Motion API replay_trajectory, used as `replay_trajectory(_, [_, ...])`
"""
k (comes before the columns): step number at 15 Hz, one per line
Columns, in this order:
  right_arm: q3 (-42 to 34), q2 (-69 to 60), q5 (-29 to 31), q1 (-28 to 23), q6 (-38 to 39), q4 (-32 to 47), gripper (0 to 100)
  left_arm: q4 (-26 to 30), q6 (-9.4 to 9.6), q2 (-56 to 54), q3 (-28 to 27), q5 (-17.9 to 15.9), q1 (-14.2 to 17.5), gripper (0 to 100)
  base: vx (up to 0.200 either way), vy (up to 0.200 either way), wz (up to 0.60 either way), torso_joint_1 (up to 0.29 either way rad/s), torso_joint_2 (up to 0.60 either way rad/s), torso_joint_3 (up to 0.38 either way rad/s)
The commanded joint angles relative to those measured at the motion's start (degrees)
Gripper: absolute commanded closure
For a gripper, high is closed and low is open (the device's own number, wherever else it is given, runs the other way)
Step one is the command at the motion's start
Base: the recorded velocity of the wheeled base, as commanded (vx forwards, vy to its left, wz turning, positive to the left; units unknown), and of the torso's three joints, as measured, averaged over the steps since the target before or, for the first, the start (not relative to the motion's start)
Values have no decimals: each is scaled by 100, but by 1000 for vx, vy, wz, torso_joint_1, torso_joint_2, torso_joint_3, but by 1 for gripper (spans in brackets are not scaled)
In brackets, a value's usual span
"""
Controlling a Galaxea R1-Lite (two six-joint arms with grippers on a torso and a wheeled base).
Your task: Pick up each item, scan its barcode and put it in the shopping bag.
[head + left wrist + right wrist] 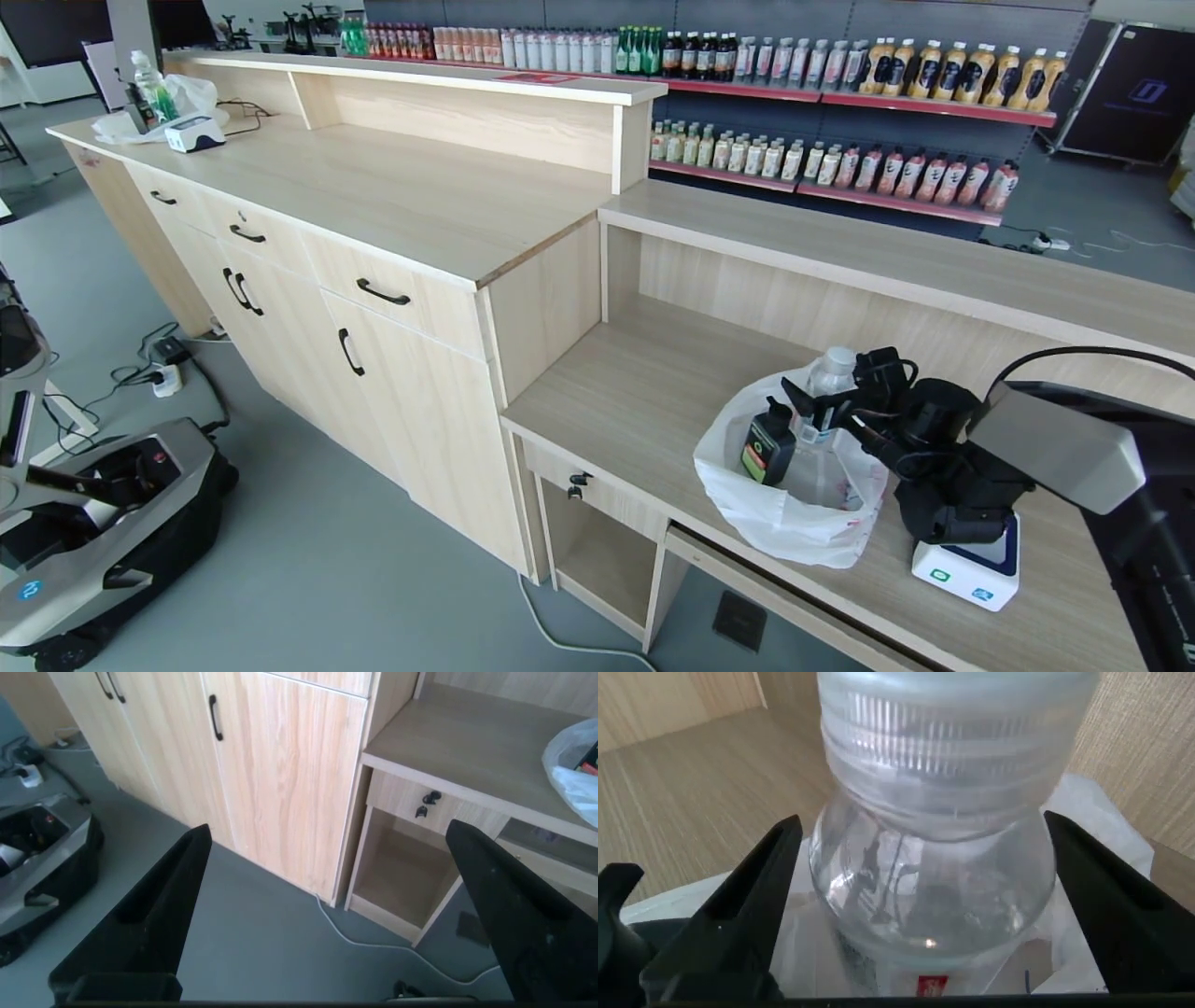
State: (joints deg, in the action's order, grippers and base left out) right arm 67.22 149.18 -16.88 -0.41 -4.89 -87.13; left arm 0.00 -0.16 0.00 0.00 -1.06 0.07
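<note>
**Clear bottle standing in the shopping bag between spread right fingers**

1. Left gripper [327, 833]: fingers spread wide, nothing between them. Its wrist view looks past them to the grey floor [280, 933], a cabinet door [290, 775] and the front edge of the desk [448, 747]. A corner of the shopping bag [572, 765] lies on that desk.

2. Head view: the low desk [635, 392] sits at 4 o'clock in the frame. The shopping bag [775, 518] stands on it, mouth open.

3. Bag contents: a dark bottle [768, 448] with a green and red label stands at 8 o'clock from the clear bottle [829, 373]. The right wrist view includes only part of the dark bottle.

4. Right gripper [826, 406]: over the bag, level with the clear bottle's neck. The right wrist view adds the detail: the fingers [747, 915] are spread, one on each side of the bottle's shoulder. Contact cannot be told.

5. Scanner [966, 569]: a white box on the desk at 4 o'clock from the bag, just beside it, under the right arm.
</note>
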Motion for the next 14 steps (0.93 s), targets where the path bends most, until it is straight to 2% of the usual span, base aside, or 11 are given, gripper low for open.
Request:
replay_trajectory(1, [-745,-1259,-43,15,14,530,0,0,-2,9,0,1,1,0,0,0,0,0,0,0])
replay_trajectory(6, [-2292,-3949,-25,-126,-276,1593,0,0,-2,0,0,1,1,0,0,0,0,0,0,0])
replay_trajectory(7, [-2732,-4757,-34,-169,-689,2068,0,0,-2,9,0,9,1,0,0,0,0,0,0,0])
replay_trajectory(9, [-3356,-5786,-25,-275,-1392,2534,0,0,-2,9,0,1,1,0,0,0,0,0,0,0])
replay_trajectory(10, [-3655,-6199,98,-380,-1840,2921,0,0,-2,0,0,1,1,0,0,0,-600,7,2,2])
replay_trajectory(11, [-3725,-6656,177,-433,-2218,3474,0,0,-2,9,0,1,1,0,0,0,-600,-7,7,2])
replay_trajectory(13, [-3602,-7552,388,-328,-2262,4758,0,0,-2,9,0,9,1,0,0,0,-600,-112,200,98])
replay_trajectory(14, [-3593,-7895,686,-266,-2174,5144,0,0,-2,9,0,9,1,0,0,0,-600,-22,71,32])
